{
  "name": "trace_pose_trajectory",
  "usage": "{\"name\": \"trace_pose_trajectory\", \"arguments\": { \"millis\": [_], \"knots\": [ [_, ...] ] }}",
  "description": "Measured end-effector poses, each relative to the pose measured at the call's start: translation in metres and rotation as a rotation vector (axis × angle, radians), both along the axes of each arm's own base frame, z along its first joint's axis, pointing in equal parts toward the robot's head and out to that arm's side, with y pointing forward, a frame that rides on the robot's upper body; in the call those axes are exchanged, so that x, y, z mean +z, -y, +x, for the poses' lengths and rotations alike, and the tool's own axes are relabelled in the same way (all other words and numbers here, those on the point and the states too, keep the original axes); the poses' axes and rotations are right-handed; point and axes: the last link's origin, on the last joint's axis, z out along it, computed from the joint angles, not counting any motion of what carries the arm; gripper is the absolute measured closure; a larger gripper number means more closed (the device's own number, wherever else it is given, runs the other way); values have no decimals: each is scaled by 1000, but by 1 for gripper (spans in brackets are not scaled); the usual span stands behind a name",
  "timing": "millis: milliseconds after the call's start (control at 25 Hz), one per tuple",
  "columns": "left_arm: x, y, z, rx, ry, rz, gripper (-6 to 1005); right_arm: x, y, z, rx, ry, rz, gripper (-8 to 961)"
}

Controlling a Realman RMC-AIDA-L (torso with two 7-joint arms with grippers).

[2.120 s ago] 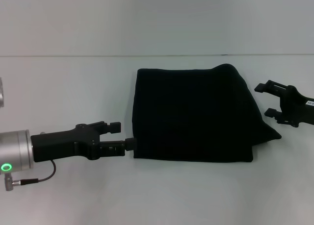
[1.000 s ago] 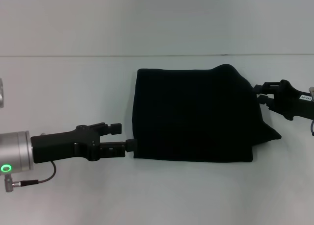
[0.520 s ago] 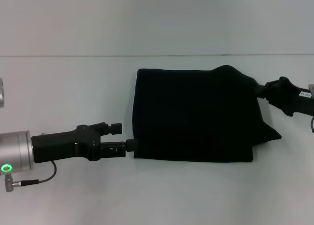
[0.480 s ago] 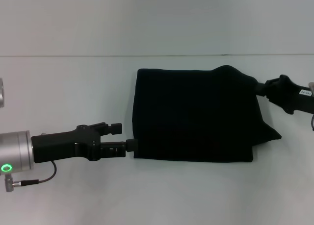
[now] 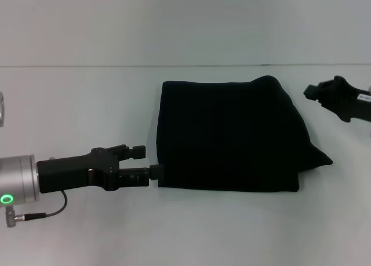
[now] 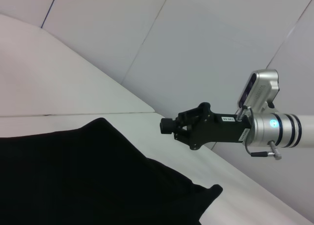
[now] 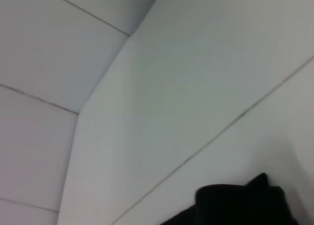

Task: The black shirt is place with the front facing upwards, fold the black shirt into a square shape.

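Left gripper, jaws apart, hovers above the black shirt's edge; right gripper, apparently closed, hovers beside it. Shirt already looks folded roughly square.

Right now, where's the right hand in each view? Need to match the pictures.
Head view: right hand at the right edge, just off the shirt's far right corner, not touching it.
Left wrist view: right hand mid-frame, above the shirt, silver wrist behind it.
Right wrist view: its own fingers are not in it; only a dark shape at the bottom edge.
Shared landmark: the shirt's pointed corner.
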Motion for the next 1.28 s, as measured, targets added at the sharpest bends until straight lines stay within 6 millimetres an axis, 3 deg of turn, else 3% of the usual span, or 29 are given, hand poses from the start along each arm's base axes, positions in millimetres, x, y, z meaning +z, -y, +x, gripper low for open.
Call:
{"name": "trace_pose_trajectory", "arguments": {
  "millis": [400, 640, 840, 1160, 1280],
  "knots": [
    [0, 1, 0, 1, 4, -2, 48, 1, 19, 30, -131, -39, -7, 848],
    [1, 0, 0, 1, 3, -2, 49, -3, 20, 29, -171, -82, -28, 657],
    [0, 1, 0, 0, 3, -4, 49, -4, 19, 28, -184, -92, -31, 419],
    [0, 1, 0, -1, 1, 0, 49, -13, 17, 22, -181, -101, -53, 267],
    [0, 1, 0, -2, 0, 1, 49, -15, 15, 17, -166, -93, -63, 270]
  ]
}}
